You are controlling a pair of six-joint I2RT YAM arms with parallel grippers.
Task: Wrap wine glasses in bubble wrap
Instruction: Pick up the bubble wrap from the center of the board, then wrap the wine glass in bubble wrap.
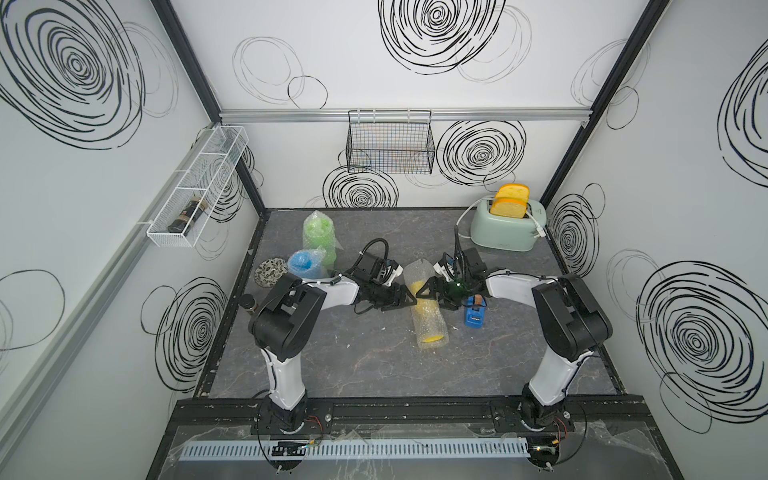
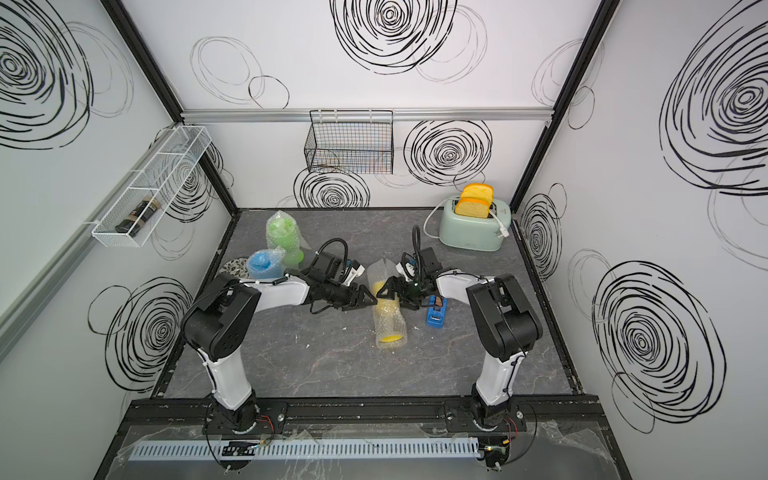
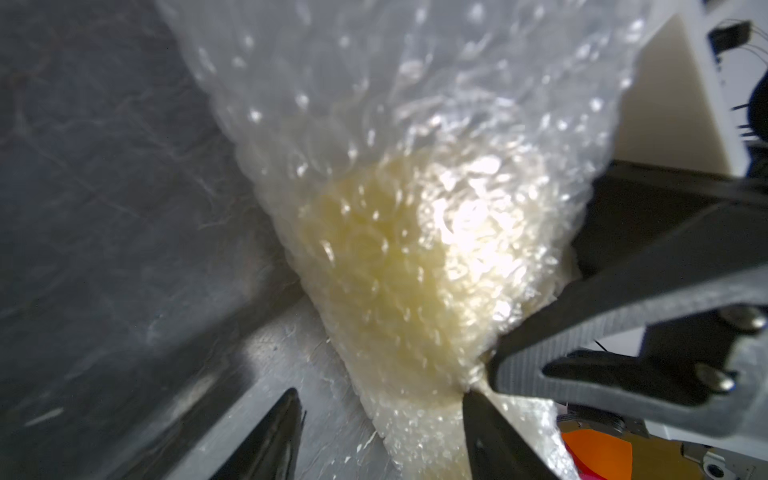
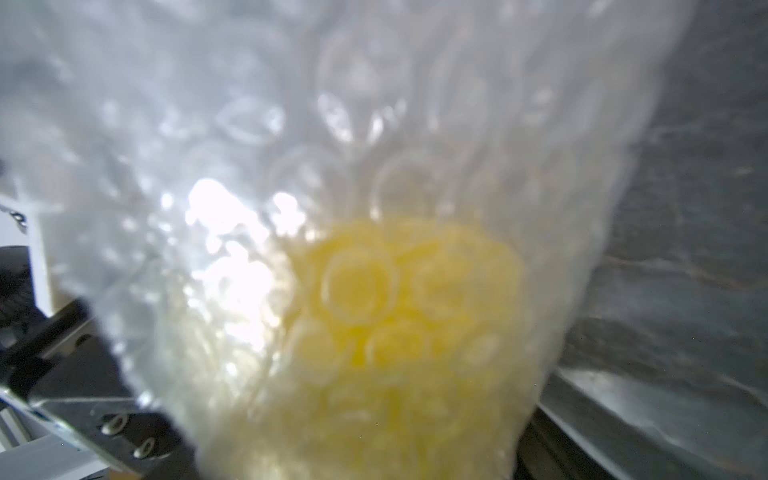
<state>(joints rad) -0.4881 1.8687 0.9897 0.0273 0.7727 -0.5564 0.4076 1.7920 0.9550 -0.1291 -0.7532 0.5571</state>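
Overhead, in both top views, the yellow goblet [image 1: 424,309] [image 2: 384,309] lies on its side at the middle of the grey table [image 1: 353,365]. It is rolled in bubble wrap [image 1: 417,270], and the roll runs from far to near. The left gripper [image 1: 404,302] [image 2: 365,302] reaches the roll from the left with its jaws apart. The right gripper [image 1: 434,297] [image 2: 392,300] comes from the right, jaws also spread, one finger lying over the roll's top. A blue tape dispenser [image 1: 473,313] sits just right of the roll. The green goblet [image 1: 318,239] and blue goblet [image 1: 305,264], both wrapped, stand at the far left, well apart from it.

From the left wrist, the left gripper [image 3: 380,395] stands open. One of its fingers touches the bubble wrap [image 3: 374,104], while the other rests clear of it over the table. One of the right gripper's fingers [image 3: 623,316] presses the film beside the yellow goblet [image 3: 374,270].

From the right wrist, blurred bubble wrap [image 4: 291,104] fills the frame with the yellow goblet [image 4: 407,299] behind it.
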